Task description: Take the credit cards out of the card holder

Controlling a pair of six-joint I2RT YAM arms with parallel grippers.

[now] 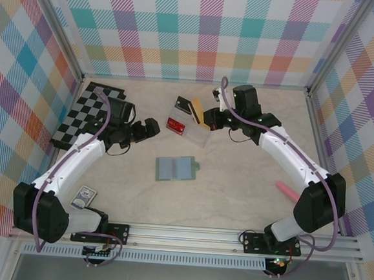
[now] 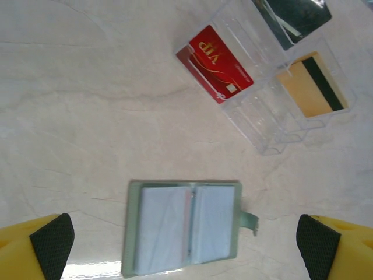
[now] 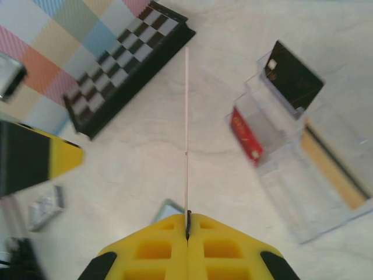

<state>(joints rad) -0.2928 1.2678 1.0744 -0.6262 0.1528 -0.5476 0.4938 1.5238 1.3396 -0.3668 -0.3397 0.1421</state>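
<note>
Lying open on the counter (image 1: 248, 184) between the arms, the card holder (image 1: 175, 169) runs its long axis left-right, clasp tab pointing to the robot's right. It looks light and floppy, likely to slide. Cards should be stiff and slick, best pinched by an exposed edge. The left tool (image 2: 185, 242) hangs spread above it. The right tool (image 3: 187, 217) is pressed together on a thin card (image 3: 186, 116) seen edge-on, near the clear tray (image 3: 280, 175).

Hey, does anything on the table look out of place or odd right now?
Nothing looks spilled or broken. The wallet lies open on the table, its tab sticking out sideways. A pink thing lies alone at the table's right edge, away from the tray of cards.
</note>
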